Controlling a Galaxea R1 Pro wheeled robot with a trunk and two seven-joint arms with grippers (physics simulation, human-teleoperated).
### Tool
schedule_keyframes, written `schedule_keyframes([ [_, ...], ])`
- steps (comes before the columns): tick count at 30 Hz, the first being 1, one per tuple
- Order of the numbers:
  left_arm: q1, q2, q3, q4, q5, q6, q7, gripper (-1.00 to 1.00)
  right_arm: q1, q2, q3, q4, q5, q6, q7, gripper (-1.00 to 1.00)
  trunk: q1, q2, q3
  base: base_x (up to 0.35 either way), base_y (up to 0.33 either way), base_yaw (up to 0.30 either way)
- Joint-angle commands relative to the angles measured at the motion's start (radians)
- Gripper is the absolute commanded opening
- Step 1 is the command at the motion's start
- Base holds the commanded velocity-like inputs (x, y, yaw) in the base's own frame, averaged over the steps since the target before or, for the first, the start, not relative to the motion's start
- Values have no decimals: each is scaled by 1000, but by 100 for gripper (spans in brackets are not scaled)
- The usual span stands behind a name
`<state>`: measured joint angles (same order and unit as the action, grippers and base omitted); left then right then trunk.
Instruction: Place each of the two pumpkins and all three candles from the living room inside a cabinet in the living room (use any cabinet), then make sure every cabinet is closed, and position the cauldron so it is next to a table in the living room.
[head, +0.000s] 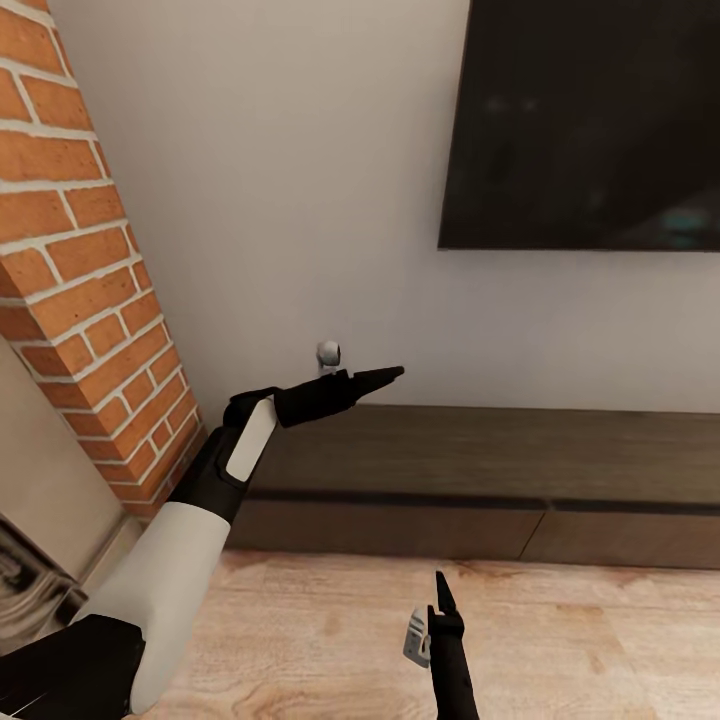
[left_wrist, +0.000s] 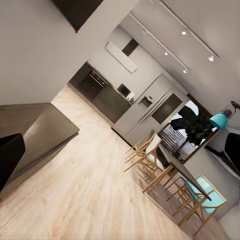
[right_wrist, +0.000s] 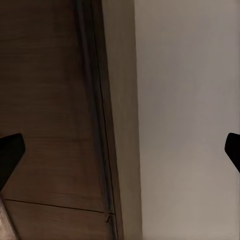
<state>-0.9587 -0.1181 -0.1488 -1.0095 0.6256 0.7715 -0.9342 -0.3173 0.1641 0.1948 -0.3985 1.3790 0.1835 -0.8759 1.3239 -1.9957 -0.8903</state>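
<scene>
Nearest the robot, the right claw (head: 443, 600) hangs low over the wooden floor (head: 330, 620), pointing toward the cabinet. In its wrist view two dark fingertips (right_wrist: 11, 152) sit at opposite edges of the picture, so its fingers are spread wide apart, with nothing between them.

A little farther and to the left, the left claw (head: 385, 375) is raised and stretched out level above the left end of the cabinet (head: 480, 470). From the head view its fingers look like one tapered wedge, and I cannot tell whether they are apart or together.

The cabinet runs along the far wall, long and low, its drawer fronts apparently shut. A seam between two fronts lies right of centre. Behind the left claw a small white camera-like gadget (head: 329, 353) is mounted on the arm's own wrist. Above, on the right, hangs a dark television (head: 590, 120); a brick column (head: 90, 260) rises on the left.

The step in hand looks like opening a drawer. Since the right claw is already spread and close to the front, it probably suits the job: bring it squarely to the upper lip of a front, close on the edge, and pull straight back toward the robot without twisting. The left arm would do well to stay high, clear of the drawer's path.
</scene>
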Motion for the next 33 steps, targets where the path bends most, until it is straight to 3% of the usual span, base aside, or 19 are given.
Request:
schedule_keyframes([
  [1,0,0,0,0,0,0,0,100,0,0,0,-1,0,0,0,100,4,-7,-3,0,0,0],
  [18,0,-2,-1,-1,0,1,0,100,-5,0,-1,-15,0,-4,-24,100,69,-126,-56,0,0,0],
  [22,0,-1,-1,-2,0,1,0,100,-54,1,-1,-22,1,-2,-22,100,84,-154,-69,0,0,0],
  [27,0,0,-1,-3,0,2,0,100,-188,4,-3,-13,5,-1,-17,100,104,-189,-85,0,0,0],
  [33,0,-1,-1,-3,0,2,0,100,-245,0,-2,-13,6,0,19,100,127,-231,-103,0,0,0],
])
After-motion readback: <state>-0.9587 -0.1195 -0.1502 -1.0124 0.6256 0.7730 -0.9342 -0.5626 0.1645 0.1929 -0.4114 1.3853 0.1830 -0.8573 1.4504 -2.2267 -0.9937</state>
